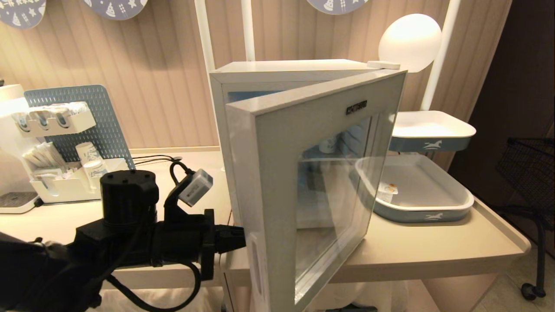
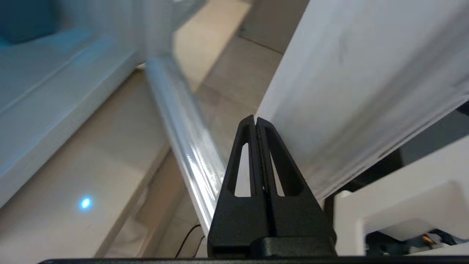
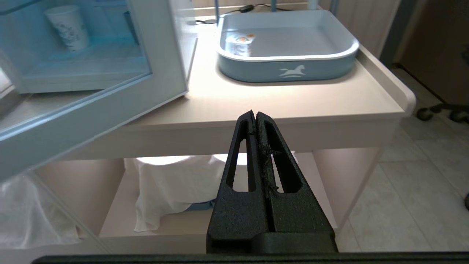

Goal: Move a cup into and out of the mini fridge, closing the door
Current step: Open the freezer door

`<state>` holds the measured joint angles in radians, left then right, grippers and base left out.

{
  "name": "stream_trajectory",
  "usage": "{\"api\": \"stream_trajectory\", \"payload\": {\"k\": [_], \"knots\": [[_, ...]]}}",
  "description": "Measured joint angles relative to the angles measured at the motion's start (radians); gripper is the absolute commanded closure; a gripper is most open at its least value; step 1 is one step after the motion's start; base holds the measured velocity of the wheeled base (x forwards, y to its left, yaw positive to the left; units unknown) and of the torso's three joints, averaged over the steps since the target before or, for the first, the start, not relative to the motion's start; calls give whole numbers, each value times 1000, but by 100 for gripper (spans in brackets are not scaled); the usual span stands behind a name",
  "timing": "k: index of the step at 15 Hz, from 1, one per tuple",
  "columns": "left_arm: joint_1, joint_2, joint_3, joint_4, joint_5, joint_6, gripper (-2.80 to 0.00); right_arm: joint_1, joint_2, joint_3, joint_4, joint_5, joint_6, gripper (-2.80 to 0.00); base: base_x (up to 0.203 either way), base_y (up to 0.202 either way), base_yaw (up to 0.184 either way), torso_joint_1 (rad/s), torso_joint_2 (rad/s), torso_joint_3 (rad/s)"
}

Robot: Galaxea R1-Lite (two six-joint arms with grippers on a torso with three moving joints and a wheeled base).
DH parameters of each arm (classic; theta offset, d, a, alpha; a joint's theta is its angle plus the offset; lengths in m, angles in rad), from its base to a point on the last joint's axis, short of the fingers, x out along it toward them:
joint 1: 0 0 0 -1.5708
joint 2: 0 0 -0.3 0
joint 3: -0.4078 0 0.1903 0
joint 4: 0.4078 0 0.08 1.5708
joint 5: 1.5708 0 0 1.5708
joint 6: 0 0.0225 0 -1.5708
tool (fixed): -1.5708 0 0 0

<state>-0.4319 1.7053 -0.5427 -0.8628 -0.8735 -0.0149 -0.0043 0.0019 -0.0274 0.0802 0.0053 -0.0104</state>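
The white mini fridge (image 1: 295, 67) stands on the counter with its door (image 1: 277, 143) swung partly open, grey frame and glass facing me. My left gripper (image 1: 242, 237) is shut and empty, its tips (image 2: 255, 119) against the door's (image 2: 348, 91) free edge, low down. My right gripper (image 3: 255, 113) is shut on nothing and hangs in front of the counter edge, below the top; it is not in the head view. The cup is out of view. A taller white printed paper cup (image 3: 67, 25) stands inside the fridge.
A blue-and-white tray (image 1: 433, 212) to the right of the fridge holds a tub with an orange mark on its lid (image 1: 387, 189). A second tray (image 1: 429, 130) sits above it. An organizer with paper cups (image 1: 65, 173) is at the left, and a black wire cart (image 1: 533, 164) at the far right.
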Motion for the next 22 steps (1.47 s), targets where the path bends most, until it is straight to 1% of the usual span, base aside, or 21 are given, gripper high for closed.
{"api": "stream_trajectory", "payload": {"k": [2, 6, 12, 13, 15, 19, 20, 22], "knots": [[-57, -3, -19, 19, 30, -1, 0, 0, 0, 0, 0, 1, 0, 0, 0, 0, 0, 0, 0, 0], [-173, 5, -50, 51, 65, -1, 0, 0, 0, 0, 0, 1, 0, 0, 0, 0, 0, 0, 0, 0], [-373, 76, -187, 128, 181, -1, 0, 0, 0, 0, -1, 0, 0, 0, 0, 0, 0, 0, 0, 0], [-401, 94, -205, 128, 191, -1, 0, 0, 0, 0, 0, 0, 0, 0, 0, 0, 0, 0, 0, 0], [-454, 127, -230, 130, 213, -1, 0, 0, 1, 0, 0, 0, 0, 0, 0, 0, 0, 0, 0, 0], [-593, 172, -259, 158, 286, 0, 0, 0, 1, 0, 0, 0, 0, 0, 0, 0, 0, 0, 0, 0], [-626, 183, -270, 175, 292, 1, 0, 0, 1, 0, 0, 0, 0, 0, 0, 0, 0, 0, 0, 0], [-666, 204, -299, 203, 295, 1, 0, 0, 1, 0, 0, 0, 0, 0, 0, 0, 0, 0, 0, 0]]}}
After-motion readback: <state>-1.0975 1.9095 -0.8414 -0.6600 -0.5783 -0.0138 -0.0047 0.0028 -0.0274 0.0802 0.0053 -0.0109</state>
